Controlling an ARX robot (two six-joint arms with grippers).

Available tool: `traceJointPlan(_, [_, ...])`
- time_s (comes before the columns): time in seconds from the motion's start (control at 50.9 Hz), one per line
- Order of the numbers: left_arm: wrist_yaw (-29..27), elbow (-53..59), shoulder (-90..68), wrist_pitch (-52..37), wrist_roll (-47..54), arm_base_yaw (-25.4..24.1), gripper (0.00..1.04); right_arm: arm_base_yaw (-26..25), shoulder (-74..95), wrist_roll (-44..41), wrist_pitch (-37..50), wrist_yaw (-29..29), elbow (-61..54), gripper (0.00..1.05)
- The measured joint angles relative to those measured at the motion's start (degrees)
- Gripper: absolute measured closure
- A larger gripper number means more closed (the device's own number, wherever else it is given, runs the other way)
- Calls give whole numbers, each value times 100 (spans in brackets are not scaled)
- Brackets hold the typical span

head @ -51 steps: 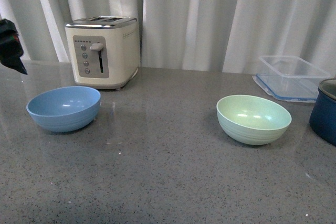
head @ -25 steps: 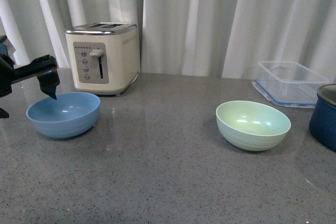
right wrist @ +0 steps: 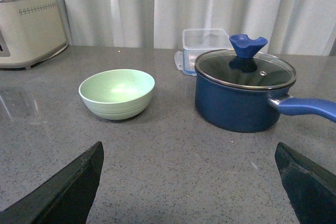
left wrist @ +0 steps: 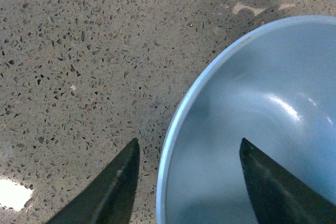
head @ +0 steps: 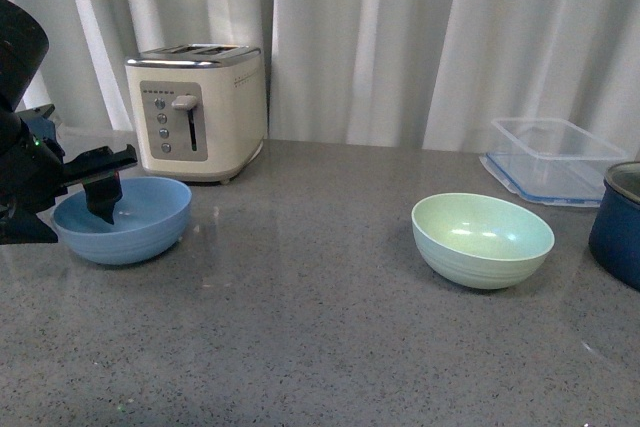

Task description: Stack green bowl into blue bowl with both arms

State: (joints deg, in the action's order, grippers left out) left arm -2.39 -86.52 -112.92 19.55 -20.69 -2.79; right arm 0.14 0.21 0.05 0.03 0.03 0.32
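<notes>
Speckled grey counter (head: 320, 347); matte pale green bowl (head: 483, 239), faintly ribbed low

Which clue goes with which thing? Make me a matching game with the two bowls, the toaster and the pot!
Things:
1. blue bowl
2. green bowl
3. toaster
4. dark blue pot

Clues:
A. wears a glass lid with a blue knob
B. cream-coloured, with a lever on its front
C. empty, with no hand touching it
D. the left hand is open over its rim, one finger inside and one outside

Pairs: 1-D, 2-C, 3-B, 4-A
</notes>
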Motion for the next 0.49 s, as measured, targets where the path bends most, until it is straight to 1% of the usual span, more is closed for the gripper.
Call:
traceJointPlan(0.02, [2, 0, -2, 0, 2, 0, 49, 0, 0, 0, 0, 0, 0, 10])
traceJointPlan(0.039, [2, -7, -9, 2, 4, 4, 53, 0, 0, 2, 0, -2, 0, 10])
traceJointPlan(0.059, [4, -7, -9, 2, 2, 7, 54, 0, 0, 0, 0, -2, 0, 10])
traceJointPlan(0.098, [4, -9, -20, 15, 4, 15, 63, 0, 0, 0, 0, -2, 0, 10])
traceJointPlan(0.177, [7, -17, -33, 55, 4, 26, 77, 0, 0, 0, 0, -2, 0, 10])
traceJointPlan(0.353, [114, -31, -17, 68, 4, 55, 100, 0, 0, 0, 0, 0, 0, 10])
traceJointPlan(0.491, [188, -74, 63, 142, 0, 138, 101, 0, 0, 2, 0, -2, 0, 10])
